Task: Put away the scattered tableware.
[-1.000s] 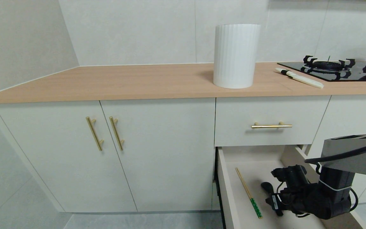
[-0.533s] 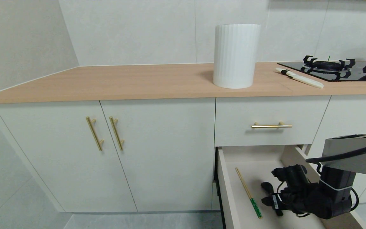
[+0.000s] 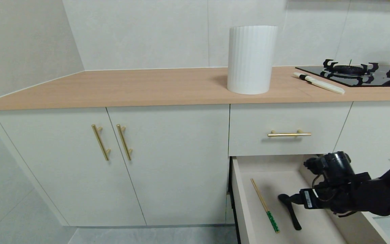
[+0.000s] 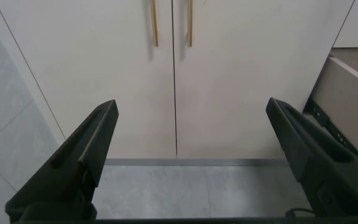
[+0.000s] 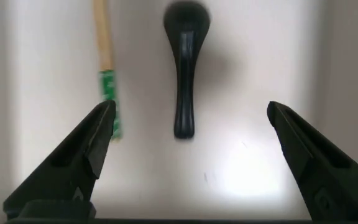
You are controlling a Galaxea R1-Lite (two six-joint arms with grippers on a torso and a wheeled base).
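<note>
Open lower drawer [image 3: 240, 189] beneath the worktop [image 3: 130, 86], with tableware inside. A pair of wooden chopsticks [image 3: 264, 205] with green ends lies on the drawer floor near its left wall, running front to back. Just beside it, to the right and not touching it, lies a black spoon [image 3: 291, 211], bowl toward the back of the drawer and handle toward the front. The right tool [image 5: 190, 118] hovers over the right part of the drawer above the spoon, its fingers spread wide and holding nothing; in the right wrist view the spoon lies between the two fingers and the chopsticks lie next to one of them. The left tool [image 4: 190, 115] is likewise spread wide and empty, facing the foot of the double cabinet doors [image 3: 113, 162] and the grey floor, with the edge of the open drawer to one side. On the worktop stand a tall white ribbed canister [image 3: 252, 59] and, well apart from it to the right, a pale knife [image 3: 318, 83] lying just beside the black stove [image 3: 357, 73]. The upper drawer [image 3: 289, 118] is closed.
</note>
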